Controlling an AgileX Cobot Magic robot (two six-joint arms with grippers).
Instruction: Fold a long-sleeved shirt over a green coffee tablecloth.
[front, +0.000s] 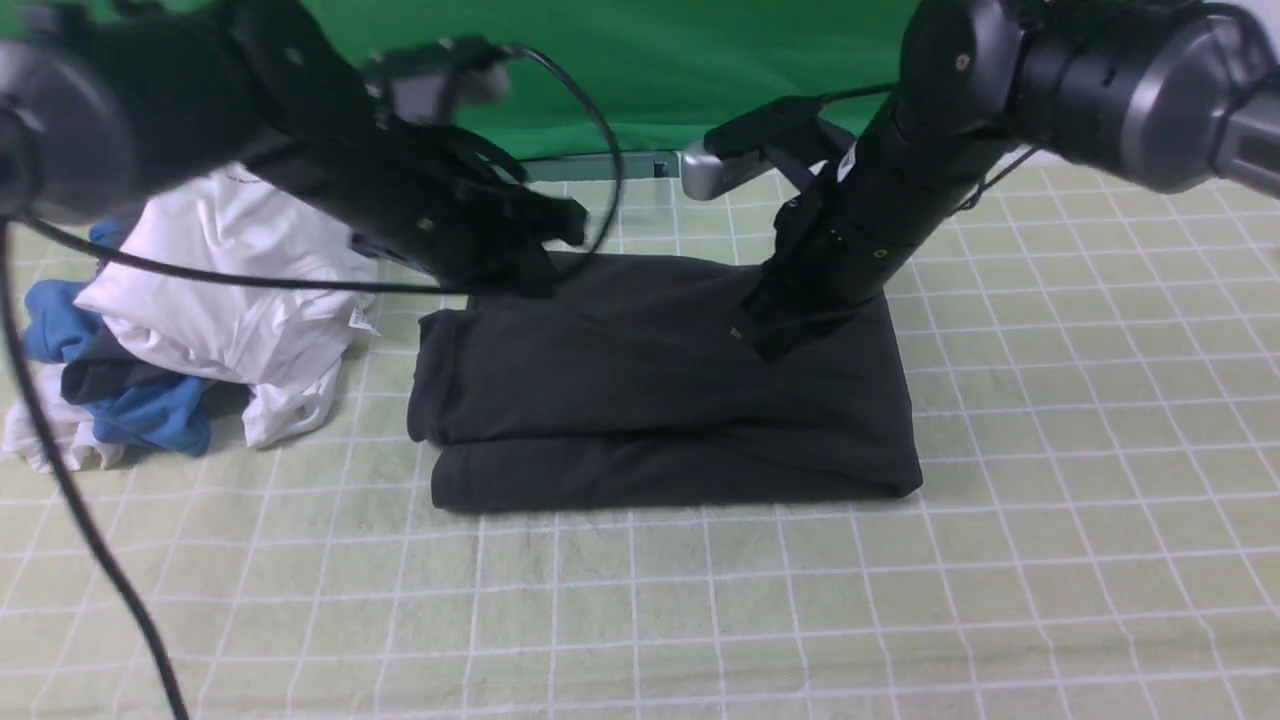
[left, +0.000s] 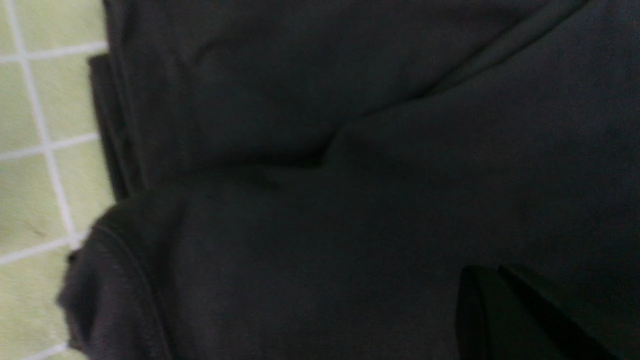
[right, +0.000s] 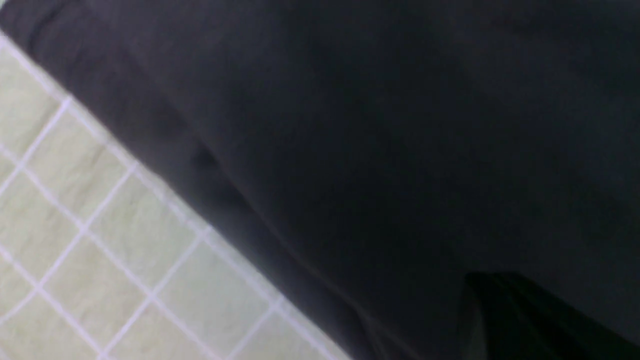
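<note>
Front view: the long-sleeved shirt (front: 660, 390) lay folded into a rectangle at frame center on the green coffee tablecloth (front: 1050, 450). My left gripper (front: 535, 260), jaws closed and empty, sat at the shirt's upper left edge. My right gripper (front: 765, 335), jaws closed, hovered above the shirt's upper right.

Left wrist view: dark folded layers filled the frame; my closed fingertips (left: 505, 315) appeared lower right.

Right wrist view: the shirt covered the frame's upper right, tablecloth lower left.

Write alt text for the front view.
A dark long-sleeved shirt lies folded into a rectangle on a pale green grid tablecloth, with both robot arms hovering above it. A pile of white and blue garments sits to its left.
</note>
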